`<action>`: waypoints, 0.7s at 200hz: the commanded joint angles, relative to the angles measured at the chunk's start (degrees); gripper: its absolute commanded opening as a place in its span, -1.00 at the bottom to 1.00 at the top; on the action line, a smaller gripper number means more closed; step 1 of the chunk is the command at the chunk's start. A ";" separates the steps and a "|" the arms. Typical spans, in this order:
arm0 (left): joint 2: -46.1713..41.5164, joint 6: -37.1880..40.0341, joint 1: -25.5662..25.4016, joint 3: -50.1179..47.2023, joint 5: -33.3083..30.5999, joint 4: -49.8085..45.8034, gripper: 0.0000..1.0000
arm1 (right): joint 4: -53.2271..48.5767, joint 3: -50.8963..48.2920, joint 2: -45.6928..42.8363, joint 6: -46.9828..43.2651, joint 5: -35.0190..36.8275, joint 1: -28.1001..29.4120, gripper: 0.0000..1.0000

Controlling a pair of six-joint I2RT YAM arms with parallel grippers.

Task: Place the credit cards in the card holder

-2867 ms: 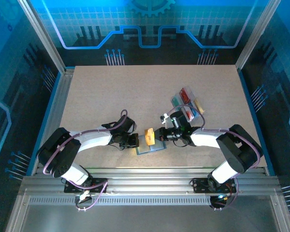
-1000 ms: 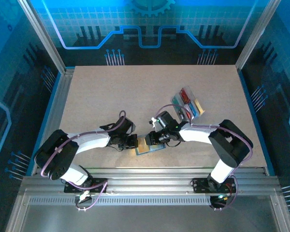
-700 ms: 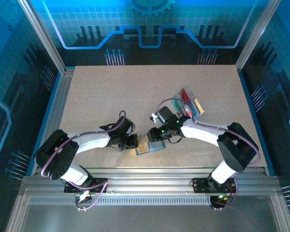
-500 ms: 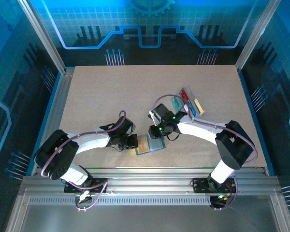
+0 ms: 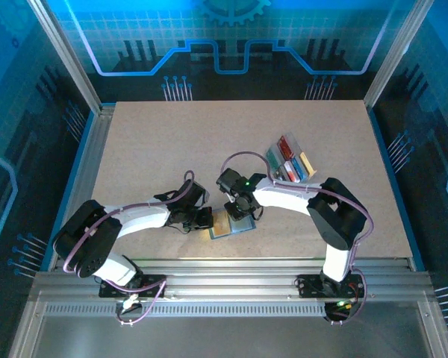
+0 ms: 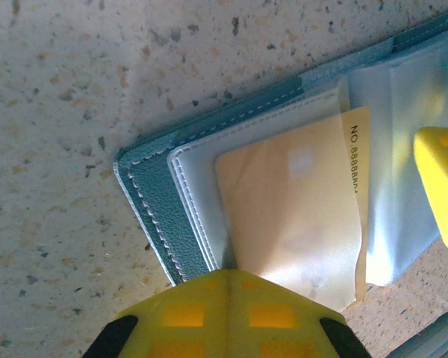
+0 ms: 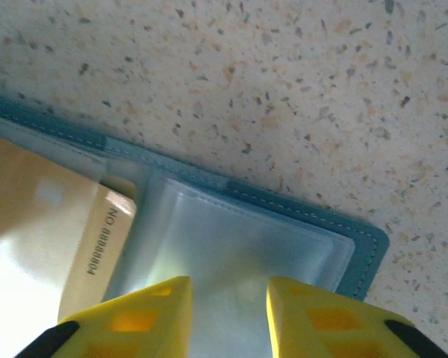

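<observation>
right gripper (image 7: 228,289) has swung inward, parted over the card holder (image 7: 284,218); left gripper (image 6: 224,282) closed.

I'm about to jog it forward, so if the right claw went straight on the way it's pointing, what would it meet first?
Most likely the empty clear pocket of the open card holder, beside the yellow card. The right claw looks close above it, though depth is unclear.

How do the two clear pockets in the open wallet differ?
One pocket holds an orange card, its printed edge sticking out; the other pocket holds nothing. The card pocket lies at the tip of the left gripper; the other pocket lies below the right gripper, whose jaws are apart. Both are clear plastic, flat inside the same blue wallet.
</observation>
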 commanded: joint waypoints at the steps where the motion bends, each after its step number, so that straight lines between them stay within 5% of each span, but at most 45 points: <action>1: 0.28 -0.54 0.54 -1.36 -0.42 -0.77 -1.00 | -3.13 1.07 1.63 -0.37 3.79 0.62 -0.28; 66: 0.36 -0.54 0.56 -1.11 -0.24 -0.75 -1.00 | -2.65 0.24 5.07 0.11 2.64 0.94 -0.30; 140: 1.82 -0.37 0.66 -1.98 -0.51 0.26 -1.00 | -3.42 0.90 2.09 -0.26 3.25 1.17 -1.00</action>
